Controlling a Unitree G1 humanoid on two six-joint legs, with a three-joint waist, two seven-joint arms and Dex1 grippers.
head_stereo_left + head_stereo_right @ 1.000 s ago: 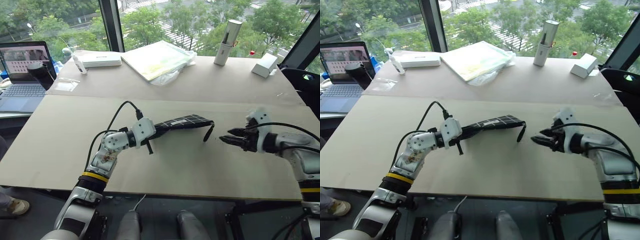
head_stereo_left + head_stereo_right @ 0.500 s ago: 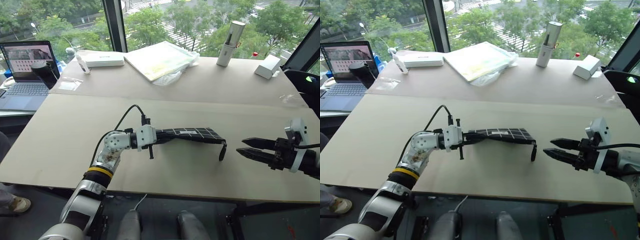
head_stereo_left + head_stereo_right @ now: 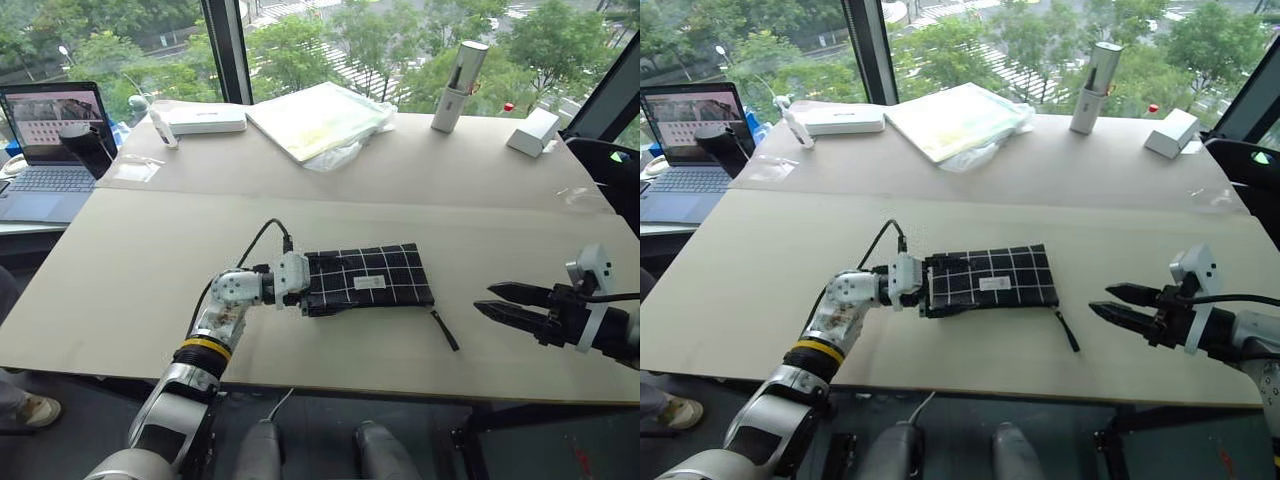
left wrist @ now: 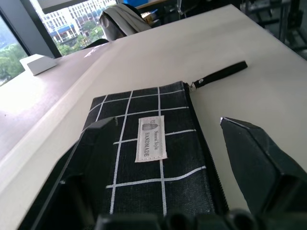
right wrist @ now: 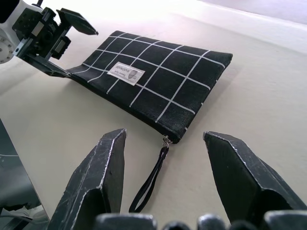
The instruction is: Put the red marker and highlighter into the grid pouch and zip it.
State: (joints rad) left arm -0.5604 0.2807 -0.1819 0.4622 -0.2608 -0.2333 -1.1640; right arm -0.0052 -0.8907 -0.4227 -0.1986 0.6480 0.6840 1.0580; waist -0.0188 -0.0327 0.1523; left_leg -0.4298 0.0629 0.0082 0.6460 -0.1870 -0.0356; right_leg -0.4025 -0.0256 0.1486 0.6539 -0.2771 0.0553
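The grid pouch (image 3: 368, 279) lies flat on the table, its white label (image 4: 151, 139) facing up and its zipper pull strap (image 3: 446, 330) trailing off its right corner. My left gripper (image 4: 168, 120) is open at the pouch's left end, one finger over the fabric and the other beside the zipper edge. To the right of the strap, my right gripper (image 3: 486, 299) hangs open above the table and touches nothing; the pouch lies ahead of it (image 5: 164, 134). The red marker and the highlighter are hidden or out of view.
A laptop (image 3: 45, 150) stands at the far left. Along the back of the table are a white box (image 3: 205, 118), a plastic-wrapped flat pack (image 3: 320, 118), a silver cylinder (image 3: 455, 85) and a small white box (image 3: 530, 130). The table's front edge (image 3: 340, 385) runs just below the pouch.
My left gripper has opened, and the pouch, held up edge-on before, now lies flat on the table. The right gripper drew back to the right, away from the strap.
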